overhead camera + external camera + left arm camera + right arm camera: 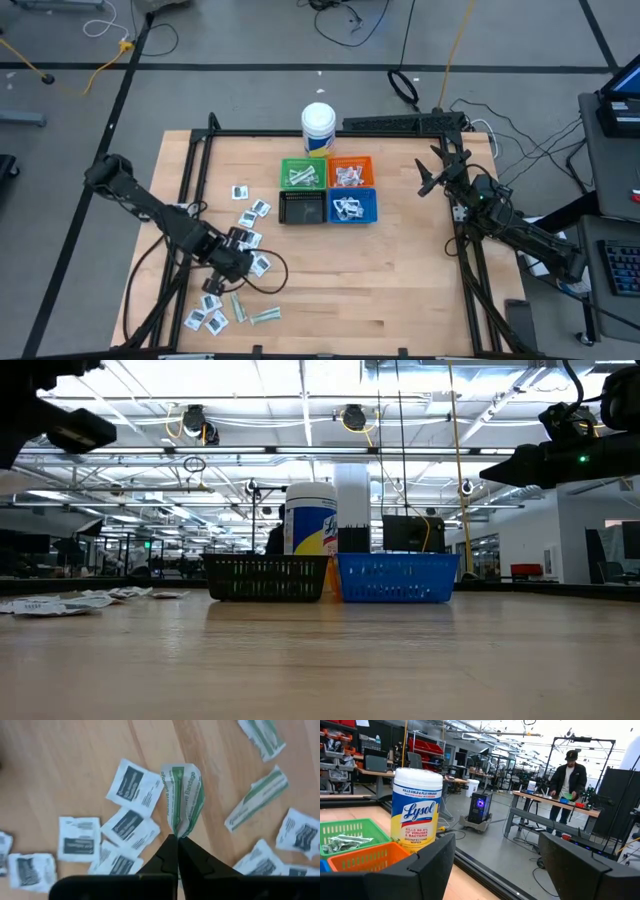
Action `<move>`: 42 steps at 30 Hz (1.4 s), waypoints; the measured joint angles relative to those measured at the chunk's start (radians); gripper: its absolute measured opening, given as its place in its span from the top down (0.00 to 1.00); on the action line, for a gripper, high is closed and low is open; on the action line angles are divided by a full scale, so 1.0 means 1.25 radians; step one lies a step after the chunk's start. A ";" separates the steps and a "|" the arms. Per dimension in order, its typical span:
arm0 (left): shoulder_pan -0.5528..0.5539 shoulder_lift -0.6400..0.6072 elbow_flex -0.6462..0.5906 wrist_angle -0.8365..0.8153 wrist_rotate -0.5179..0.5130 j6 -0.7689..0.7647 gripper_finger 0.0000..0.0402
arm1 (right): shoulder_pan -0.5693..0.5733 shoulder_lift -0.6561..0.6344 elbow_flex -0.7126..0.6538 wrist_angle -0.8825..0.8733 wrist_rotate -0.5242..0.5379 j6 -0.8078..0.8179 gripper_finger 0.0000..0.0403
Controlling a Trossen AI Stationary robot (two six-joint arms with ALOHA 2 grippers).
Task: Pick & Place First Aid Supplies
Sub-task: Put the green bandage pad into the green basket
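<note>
Bandage strip (182,800): pale green and white paper, thin and creased; you hold it pinched by one end, so it folds along its length and stands up clear of the table.
Left gripper (177,842): clenched on that strip, above the scattered packets at the table's front left.
Other packets (134,787): flat white sachets with dark print, and more green strips, loose on the smooth wood.
Green bin (303,172): already holds similar strips, so I judge you carry it there.
Right gripper (495,857): jaws released and empty, waiting high at the right side.
</note>
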 joint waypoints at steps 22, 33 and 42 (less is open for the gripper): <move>0.631 0.057 0.173 -0.049 -0.022 0.463 1.00 | 0.000 0.000 0.000 0.000 0.000 0.000 0.31; 0.842 0.198 0.253 -0.053 -0.026 0.610 1.00 | 0.000 0.000 0.000 0.000 0.000 0.000 0.31; 0.841 0.341 0.373 -0.053 -0.025 0.610 1.00 | 0.000 0.000 0.000 0.000 0.000 0.000 0.31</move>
